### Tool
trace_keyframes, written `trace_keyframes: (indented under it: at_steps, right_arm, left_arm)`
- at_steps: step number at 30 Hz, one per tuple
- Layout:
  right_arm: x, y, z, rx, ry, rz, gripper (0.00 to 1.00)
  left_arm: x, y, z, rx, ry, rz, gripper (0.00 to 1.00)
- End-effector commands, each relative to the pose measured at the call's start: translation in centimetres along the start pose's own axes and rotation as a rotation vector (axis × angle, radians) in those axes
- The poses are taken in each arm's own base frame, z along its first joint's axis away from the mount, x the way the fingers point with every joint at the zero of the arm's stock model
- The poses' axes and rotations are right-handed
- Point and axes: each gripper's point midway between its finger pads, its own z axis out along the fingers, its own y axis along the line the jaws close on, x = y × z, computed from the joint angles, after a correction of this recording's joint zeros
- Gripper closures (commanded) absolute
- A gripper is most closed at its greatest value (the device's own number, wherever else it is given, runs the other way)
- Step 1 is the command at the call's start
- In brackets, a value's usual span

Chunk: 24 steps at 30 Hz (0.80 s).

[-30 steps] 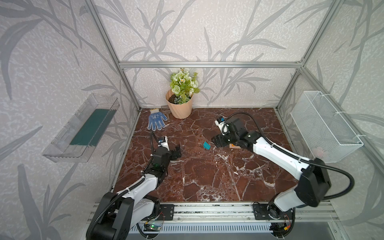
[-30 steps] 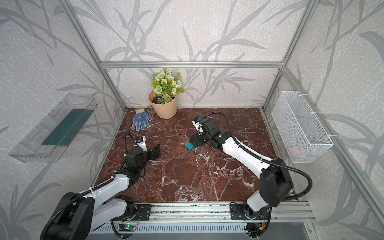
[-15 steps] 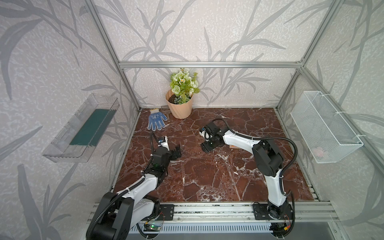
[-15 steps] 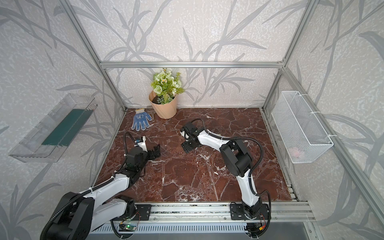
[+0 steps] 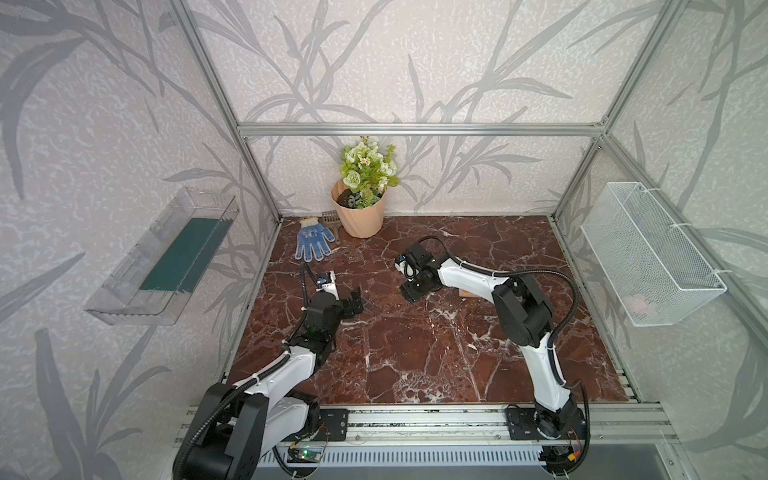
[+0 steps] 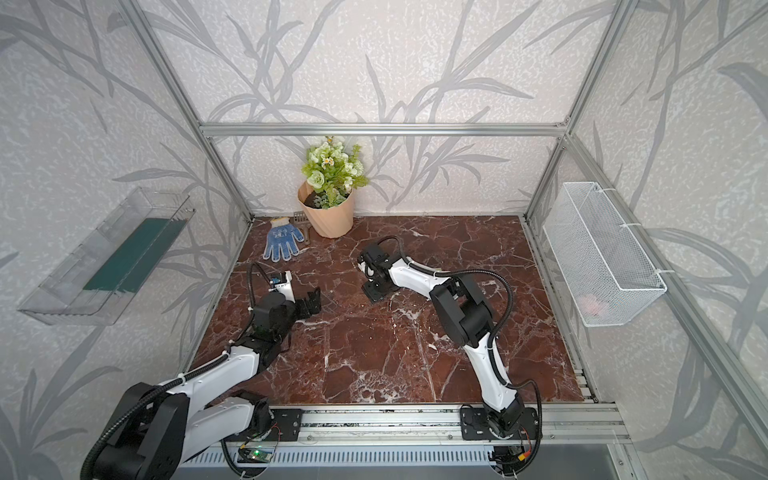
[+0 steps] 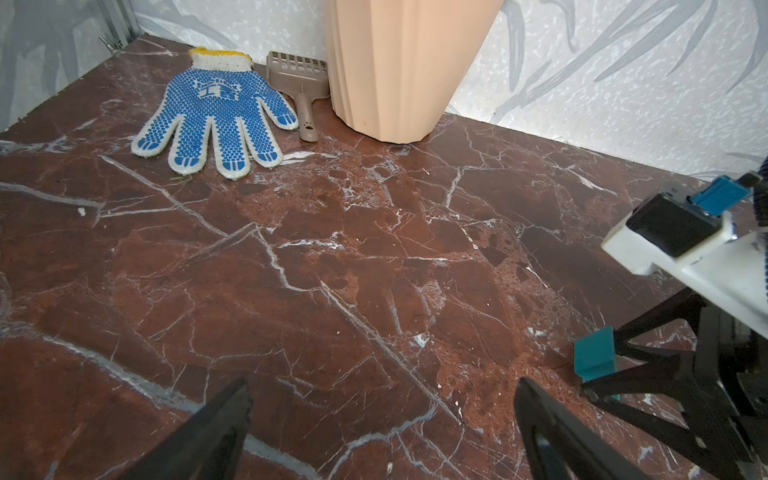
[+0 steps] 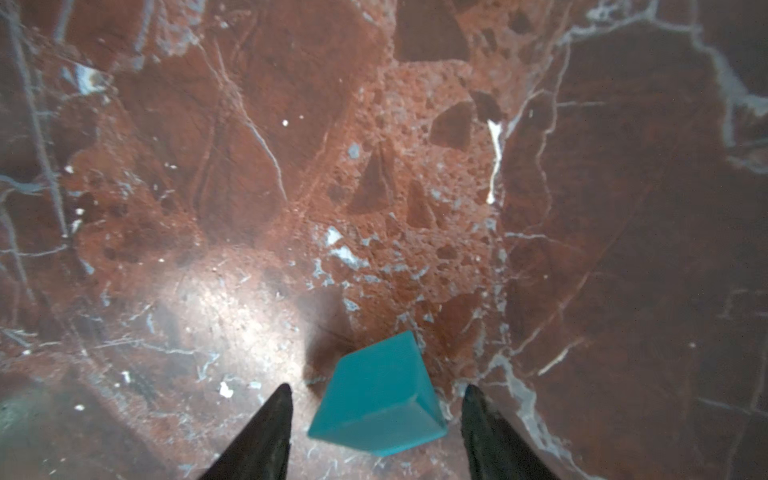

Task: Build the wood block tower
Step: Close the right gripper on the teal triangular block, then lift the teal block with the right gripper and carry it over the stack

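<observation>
Though its two black fingers [image 8: 266, 432] stand on either side of the teal block [image 8: 378, 403], the right hand [image 8: 377, 386] is not pinching it. A thin gap shows on each side, so the fingers are half spread around the block. The teal block lies flat on the red-brown marble worktop [image 5: 415, 353], near the middle and a bit toward the back. In both top views the right hand [image 5: 415, 289] points down and hides the block under it. The left wrist view shows one end of the block [image 7: 594, 353] sticking out past the black fingers.

A small tan bit [image 5: 467, 293] peeks out just beside the right arm. It may be another wood block, but too little shows to be sure.

The left hand [image 7: 382, 381] is spread as wide as it goes, with nothing between its fingers. It hangs low over the worktop on the left side [image 5: 355, 300], well apart from the teal block.

In the back corner a white glove [image 7: 220, 112] with blue dots lies flat. It has a blue printed mark on it, but the signs cannot be read. A small brown scoop [image 7: 301, 83] lies between the glove and the peach flower pot [image 7: 399, 66].
</observation>
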Motion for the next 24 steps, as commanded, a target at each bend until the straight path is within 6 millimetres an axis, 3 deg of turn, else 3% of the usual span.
trace_keyframes:
  at_steps: [1, 12, 18, 24]
  right_arm:
    - [-0.13, -0.89, 0.10, 0.045, 0.018, 0.000, 0.40]
    - [-0.44, -1.02, 0.96, 0.023, 0.032, 0.031, 0.51]
    - [-0.55, -1.39, 0.49, 0.034, 0.033, 0.053, 0.66]
    - [-0.45, -1.80, 0.09, 0.043, 0.043, 0.082, 0.73]
  left_arm:
    - [-0.89, -0.34, 0.15, 0.007, -0.014, 0.006, 0.01]
    - [-0.90, -0.36, 0.15, 0.007, -0.013, 0.006, 0.01]
    - [-0.98, -0.39, 0.10, 0.009, -0.018, 0.006, 0.01]
    - [-0.99, -0.38, 0.05, 0.009, -0.019, 0.006, 0.01]
